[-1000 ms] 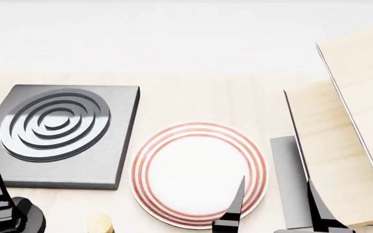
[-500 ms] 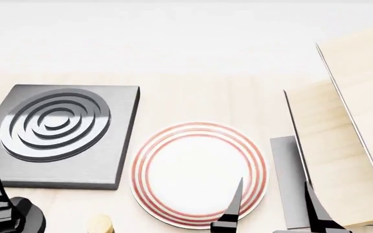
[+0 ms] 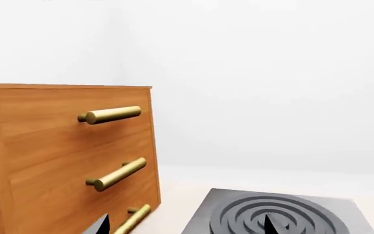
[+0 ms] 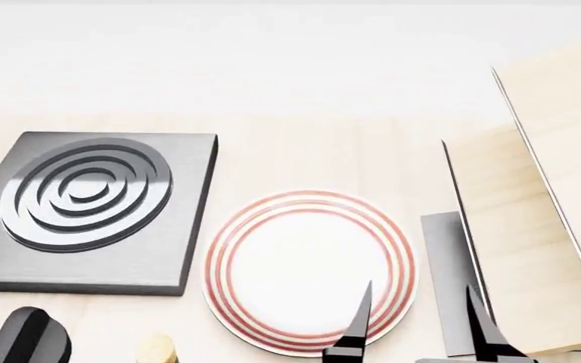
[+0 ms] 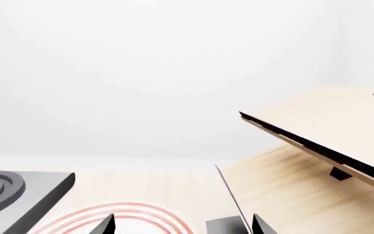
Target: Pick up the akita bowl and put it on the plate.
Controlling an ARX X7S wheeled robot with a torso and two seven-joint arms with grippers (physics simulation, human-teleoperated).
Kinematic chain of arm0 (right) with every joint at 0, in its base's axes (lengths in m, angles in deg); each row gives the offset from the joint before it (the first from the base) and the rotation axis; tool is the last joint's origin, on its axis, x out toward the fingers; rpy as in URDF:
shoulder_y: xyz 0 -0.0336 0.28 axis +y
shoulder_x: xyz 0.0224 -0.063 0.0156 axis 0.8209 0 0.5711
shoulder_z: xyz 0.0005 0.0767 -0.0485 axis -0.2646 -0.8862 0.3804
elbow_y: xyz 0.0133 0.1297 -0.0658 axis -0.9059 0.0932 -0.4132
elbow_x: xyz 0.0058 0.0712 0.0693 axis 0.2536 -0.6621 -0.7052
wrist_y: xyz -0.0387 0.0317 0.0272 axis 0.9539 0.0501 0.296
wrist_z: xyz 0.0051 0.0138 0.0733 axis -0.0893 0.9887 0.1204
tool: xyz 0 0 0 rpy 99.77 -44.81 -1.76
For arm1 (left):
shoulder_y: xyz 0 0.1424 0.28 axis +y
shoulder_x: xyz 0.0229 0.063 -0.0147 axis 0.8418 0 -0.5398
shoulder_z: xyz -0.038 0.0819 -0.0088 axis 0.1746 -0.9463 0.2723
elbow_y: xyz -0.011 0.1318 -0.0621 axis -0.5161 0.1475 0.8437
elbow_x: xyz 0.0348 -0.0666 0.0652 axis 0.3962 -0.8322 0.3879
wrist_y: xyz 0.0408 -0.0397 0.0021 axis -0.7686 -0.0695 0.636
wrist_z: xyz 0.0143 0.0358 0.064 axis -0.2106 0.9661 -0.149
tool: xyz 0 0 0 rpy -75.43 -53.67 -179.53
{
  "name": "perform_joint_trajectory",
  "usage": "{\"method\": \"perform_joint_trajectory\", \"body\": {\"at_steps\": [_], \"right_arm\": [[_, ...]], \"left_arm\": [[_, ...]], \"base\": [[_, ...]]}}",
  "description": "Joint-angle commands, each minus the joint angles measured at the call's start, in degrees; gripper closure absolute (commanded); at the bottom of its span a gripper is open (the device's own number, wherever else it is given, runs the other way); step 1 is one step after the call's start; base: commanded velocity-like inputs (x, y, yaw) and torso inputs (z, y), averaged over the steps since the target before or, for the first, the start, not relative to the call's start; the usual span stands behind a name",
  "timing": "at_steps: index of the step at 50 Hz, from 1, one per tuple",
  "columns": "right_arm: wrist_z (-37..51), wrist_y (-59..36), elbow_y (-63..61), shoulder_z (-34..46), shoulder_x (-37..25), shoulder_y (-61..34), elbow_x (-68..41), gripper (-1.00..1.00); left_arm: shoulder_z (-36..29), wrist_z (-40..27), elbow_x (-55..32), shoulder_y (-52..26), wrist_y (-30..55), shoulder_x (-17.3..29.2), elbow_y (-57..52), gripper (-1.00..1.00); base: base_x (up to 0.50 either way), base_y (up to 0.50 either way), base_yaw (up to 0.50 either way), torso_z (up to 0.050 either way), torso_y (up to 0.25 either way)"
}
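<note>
Both tools have sunk lower. Right tool [image 4: 414, 329], prongs spread, empty, beside plate [image 4: 310, 271] on bench [image 4: 301, 159]. Left tool: prongs spread, empty. Akita bowl: unseen; bearing unknown.

White plate [image 4: 310, 272] with red rings; dark grey ringed stove plate [image 4: 88, 212].

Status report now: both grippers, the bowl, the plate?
Right gripper open, empty, at plate's near edge. Left gripper barely in view, open, empty. Akita bowl not in any view. Plate bare, beside stove plate.
</note>
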Motion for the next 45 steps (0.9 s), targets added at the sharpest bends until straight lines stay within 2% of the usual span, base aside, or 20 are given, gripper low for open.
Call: {"method": "perform_joint_trajectory", "body": {"at_steps": [1, 45], "right_arm": [[0.2, 0.4, 1.1, 0.4, 0.0, -0.2, 0.2, -1.00], [0.7, 0.4, 4.0, 2.5, 0.2, -1.8, 0.3, -1.00]], "left_arm": [[2.1, -1.2, 0.2, 1.2, 0.6, 1.1, 0.3, -1.00], [8.3, -4.3, 3.7, 7.2, 8.3, 7.6, -4.1, -1.00]], "base": [[0.00, 0.00, 0.00, 0.000, 0.000], [0.00, 0.00, 0.00, 0.000, 0.000]]}}
